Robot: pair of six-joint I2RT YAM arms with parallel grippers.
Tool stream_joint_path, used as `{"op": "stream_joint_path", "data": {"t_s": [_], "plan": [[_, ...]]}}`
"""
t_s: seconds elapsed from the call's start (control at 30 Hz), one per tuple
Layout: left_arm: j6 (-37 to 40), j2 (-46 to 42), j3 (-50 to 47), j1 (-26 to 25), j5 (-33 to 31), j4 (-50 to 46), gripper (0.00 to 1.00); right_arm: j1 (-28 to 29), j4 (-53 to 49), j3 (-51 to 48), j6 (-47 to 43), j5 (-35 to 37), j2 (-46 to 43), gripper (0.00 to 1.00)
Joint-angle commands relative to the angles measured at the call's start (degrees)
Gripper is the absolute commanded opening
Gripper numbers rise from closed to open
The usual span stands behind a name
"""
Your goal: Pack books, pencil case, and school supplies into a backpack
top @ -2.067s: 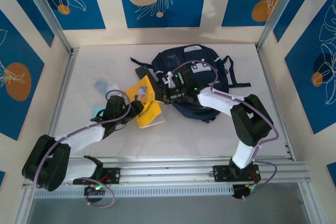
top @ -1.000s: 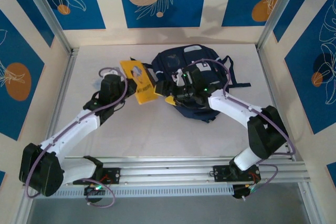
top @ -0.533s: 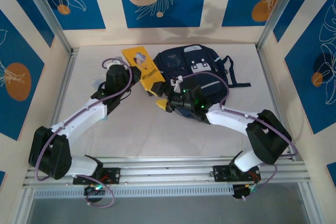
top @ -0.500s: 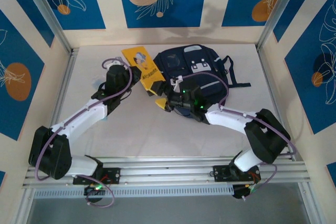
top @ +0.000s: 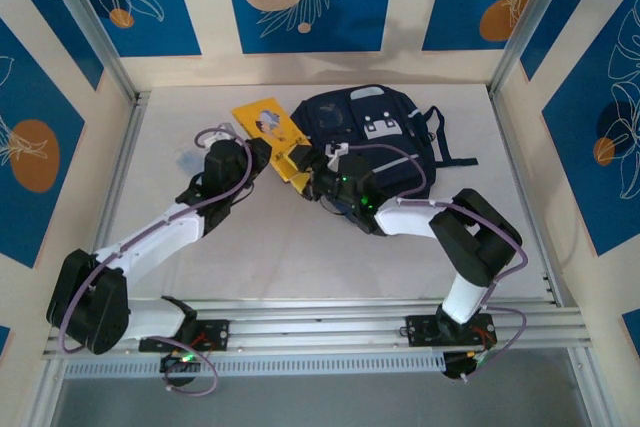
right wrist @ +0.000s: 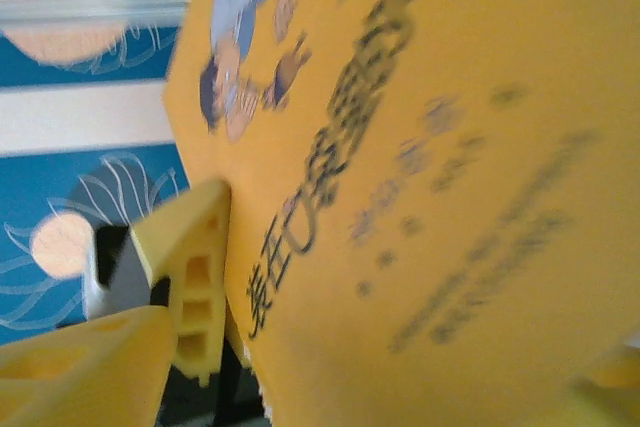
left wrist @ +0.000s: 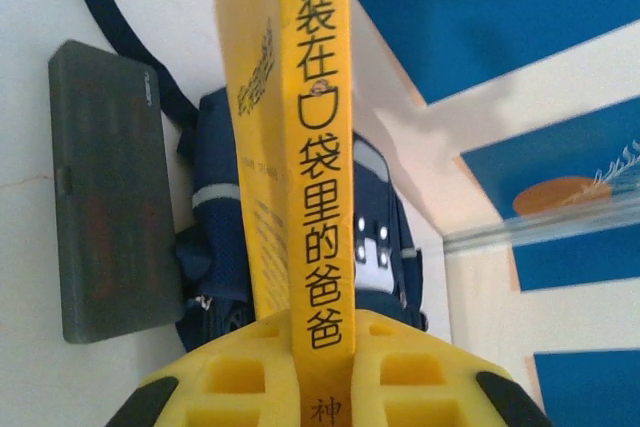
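Observation:
My left gripper is shut on the spine of the yellow book, holding it on edge above the table just left of the navy backpack. The book's cover, with its cartoon figure, sits close in front of my right gripper. That gripper's fingers stand wide apart, open, at the book's lower corner. The dark pencil case lies flat on the table beside the backpack. A pale-blue supply piece peeks out left of my left arm. The green book is hidden.
The backpack's dark straps trail to the right. An aluminium rail runs along the near table edge. Patterned walls close in the back and both sides. Bare white table lies between the arms and the rail.
My left gripper lifted the yellow book off the table and carried it up beside the backpack. My right gripper rose a little and opened at the book's lower corner.

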Motion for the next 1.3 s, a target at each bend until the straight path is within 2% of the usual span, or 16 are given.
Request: {"op": "stream_joint_path", "data": {"t_s": [0.0, 0.07, 0.1, 0.13, 0.17, 0.2, 0.27, 0.33, 0.37, 0.43, 0.53, 0.7, 0.83, 0.97, 1.13, 1.27], "plan": [[-1.1, -2.9, -1.2, -0.9, 0.0, 4.5, 0.00, -1.9, 5.1, -0.3, -0.8, 3.4, 1.0, 0.49], [-1.0, -2.9, -1.1, -1.0, 1.3, 3.9, 0.00, -2.5, 5.1, -0.4, -1.0, 3.4, 0.9, 0.17], [-1.0, -2.7, -1.0, -1.1, 1.9, 3.6, 0.00, -2.7, 5.1, -0.6, -1.2, 3.1, 0.6, 0.05], [-0.8, -2.4, -0.8, -1.2, 2.8, 3.4, 0.02, -3.0, 5.0, -0.8, -1.5, 2.8, 0.3, 0.00], [-0.3, -2.0, -0.6, -1.4, 4.0, 3.2, 0.11, -3.4, 5.0, -1.0, -1.8, 2.4, -0.2, 0.00], [0.0, -1.5, -0.3, -1.5, 5.0, 3.0, 0.24, -3.9, 5.1, -1.4, -2.2, 2.2, -0.7, 0.00], [1.3, -0.5, 0.5, -1.8, 7.2, 1.6, 0.57, -5.3, 4.5, -2.5, -3.4, 1.3, -2.5, 0.00], [3.5, 0.7, 1.5, -2.3, 9.0, -0.5, 0.74, -7.2, 3.2, -3.7, -5.3, 0.1, -4.9, 0.00], [5.0, 1.4, 2.1, -2.6, 9.9, -1.3, 0.78, -8.4, 1.6, -4.2, -6.6, -0.7, -6.7, 0.00], [8.5, 2.7, 3.2, -3.4, 12.1, -2.7, 0.81, -11.2, -2.8, -5.3, -10.0, -2.3, -10.4, 0.00], [14.6, 5.9, 6.8, -4.9, 15.4, -7.3, 0.81, -16.3, -15.0, -5.9, -16.4, -4.6, -17.6, 0.00], [26.2, 13.6, 16.5, -7.4, 22.2, -15.7, 0.80, -25.2, -36.9, -5.4, -28.6, -3.1, -30.4, 0.00], [39.4, 21.3, 27.6, -11.4, 20.4, -27.1, 0.77, -33.8, -50.3, -4.5, -35.9, -2.5, -38.8, 0.00], [48.6, 30.2, 38.0, -14.0, 19.8, -34.3, 0.74, -42.9, -59.9, -3.0, -40.8, -5.1, -44.0, 0.00], [57.5, 41.1, 52.7, -16.3, 17.4, -43.1, 0.74, -52.8, -66.8, -1.7, -44.2, -9.6, -46.1, 0.00], [62.5, 49.6, 63.2, -18.1, 14.5, -49.4, 0.75, -58.8, -68.4, -1.7, -44.4, -14.6, -46.8, 0.00]]}}
